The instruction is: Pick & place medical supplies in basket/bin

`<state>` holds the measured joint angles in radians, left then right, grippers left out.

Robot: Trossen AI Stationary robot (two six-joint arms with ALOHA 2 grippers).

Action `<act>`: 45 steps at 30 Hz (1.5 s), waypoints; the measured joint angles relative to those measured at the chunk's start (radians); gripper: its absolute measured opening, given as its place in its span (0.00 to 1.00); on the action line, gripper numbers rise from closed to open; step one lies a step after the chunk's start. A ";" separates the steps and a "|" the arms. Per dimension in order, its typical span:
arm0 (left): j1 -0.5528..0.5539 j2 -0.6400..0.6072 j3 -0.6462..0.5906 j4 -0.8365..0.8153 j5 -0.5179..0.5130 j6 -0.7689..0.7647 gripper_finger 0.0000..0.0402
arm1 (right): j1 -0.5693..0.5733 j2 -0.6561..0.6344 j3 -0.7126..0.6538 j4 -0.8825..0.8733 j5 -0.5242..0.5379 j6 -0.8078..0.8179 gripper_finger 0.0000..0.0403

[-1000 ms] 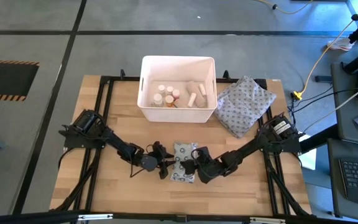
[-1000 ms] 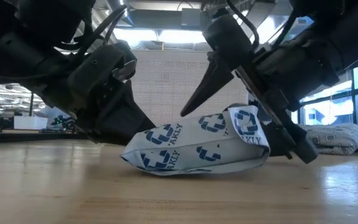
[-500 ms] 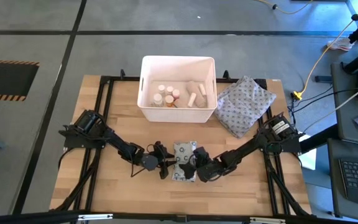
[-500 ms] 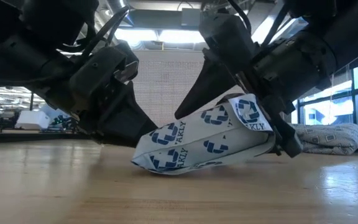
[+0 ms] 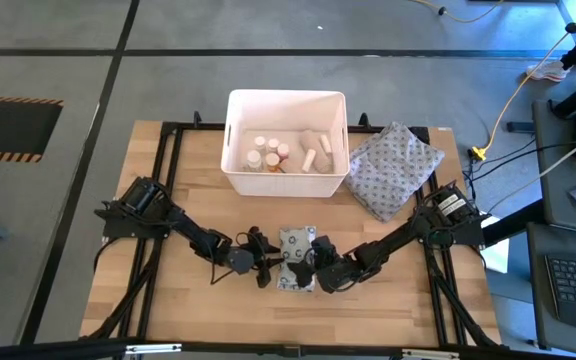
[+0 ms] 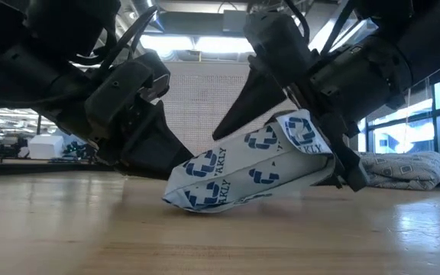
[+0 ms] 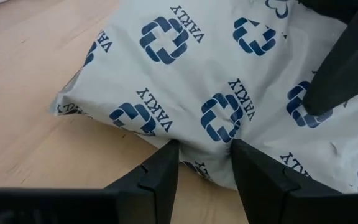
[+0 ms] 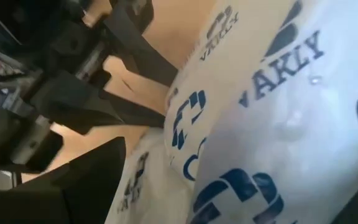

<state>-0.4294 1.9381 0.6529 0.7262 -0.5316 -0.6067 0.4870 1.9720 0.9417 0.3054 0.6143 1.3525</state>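
A flat grey packet [image 6: 243, 172] printed with blue crosses lies near the table's front middle, between my two grippers. Its left end [image 6: 180, 200] rests on the wood and its right end is raised. My right gripper [image 5: 310, 262] comes from the right and is around its right end with its jaws wide open. My left gripper [image 7: 204, 149] comes from the left, a little open, with its tips at the packet's left edge. The white bin [image 5: 236, 150] stands at the far middle with pill bottles [image 5: 266, 152] and gauze rolls [image 5: 313, 155] inside. My left gripper has both fingertips [image 7: 169, 152] against the packet's left edge [image 7: 201, 163], slanting down from the table's left. Whether they pinch that edge or only lean on it cannot be told. My right gripper has the packet's right end [image 6: 304, 137] between its two wide-open fingers, not yet gripped, one finger [image 6: 243, 107] over the top face and one [image 6: 350, 172] under the raised end. It comes slanting down from the right. The packet is tilted, with its left end on the table.
A grey patterned cloth pouch [image 5: 393, 168] lies right of the bin at the far right. A black frame [image 5: 168, 130] runs around the tabletop. Bare wood shows in front of the packet and along the left side.
My right gripper has rolled about its own line, staying in place. The packet has tipped with it. Its right end has risen and it stands steeper, while its left end stays on the table.
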 joint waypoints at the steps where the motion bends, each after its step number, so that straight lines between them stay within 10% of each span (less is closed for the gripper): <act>1: 0.000 0.000 0.000 0.000 0.000 0.003 0.35 | 0.000 0.000 0.000 0.008 0.014 0.000 0.92; 16: 0.000 0.000 0.000 0.000 -0.041 0.031 0.35 | -0.019 -0.001 0.001 0.051 -0.002 -0.046 0.91; 30: 0.003 -0.004 0.000 0.005 -0.023 0.038 0.35 | -0.019 -0.003 0.000 0.045 -0.002 -0.071 0.52; 45: -0.021 -0.219 -0.003 -0.075 -0.002 0.350 0.35 | 0.001 -0.127 0.002 -0.012 -0.024 -0.264 0.49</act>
<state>-0.4504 1.7190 0.6495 0.6507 -0.5338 -0.2571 0.4883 1.8449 0.9433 0.2937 0.5907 1.0890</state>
